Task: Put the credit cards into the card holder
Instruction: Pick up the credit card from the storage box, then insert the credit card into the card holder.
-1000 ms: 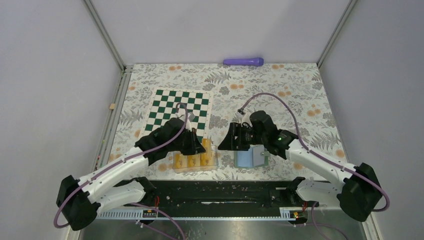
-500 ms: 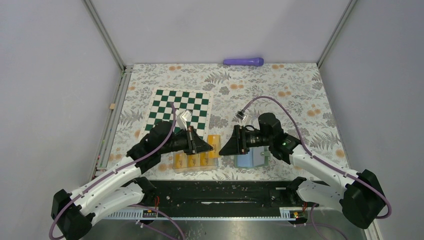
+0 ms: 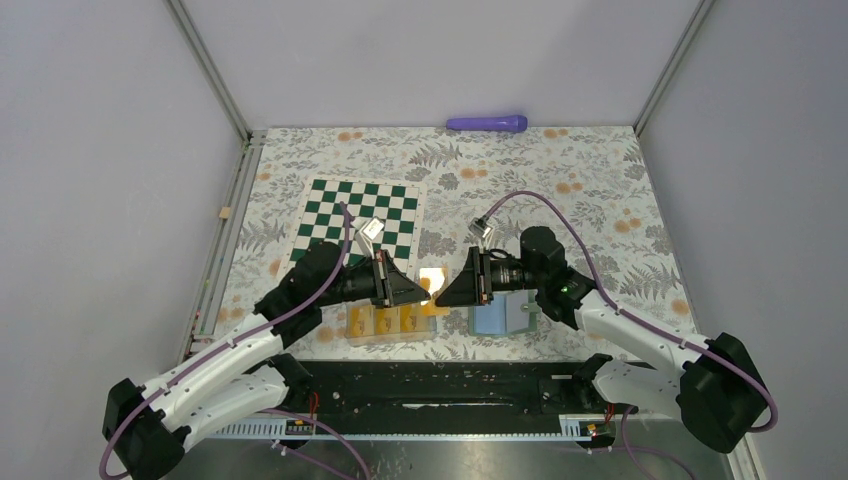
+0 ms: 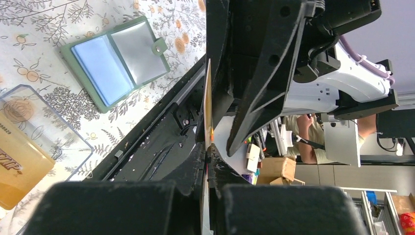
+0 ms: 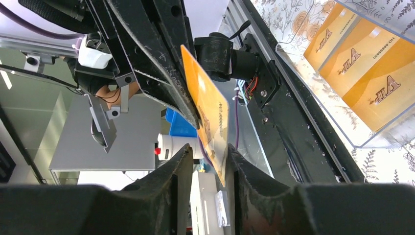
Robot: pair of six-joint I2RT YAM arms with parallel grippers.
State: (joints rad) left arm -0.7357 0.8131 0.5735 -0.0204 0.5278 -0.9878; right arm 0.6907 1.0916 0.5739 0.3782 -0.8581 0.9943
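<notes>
near clear box (image 4: 63, 129), left pincer's (image 3: 424, 291) credit card (image 5: 210, 117) sits within right pincer (image 5: 209, 152)

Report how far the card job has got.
Done: nothing yet; the card holder lies open, both visible pockets empty. In hand: the left gripper pinches one credit card in mid-air, and the right gripper straddles it, jaws not visibly clamped. Left: finish that handover, slot the card, then move the other cards from the clear box.
</notes>
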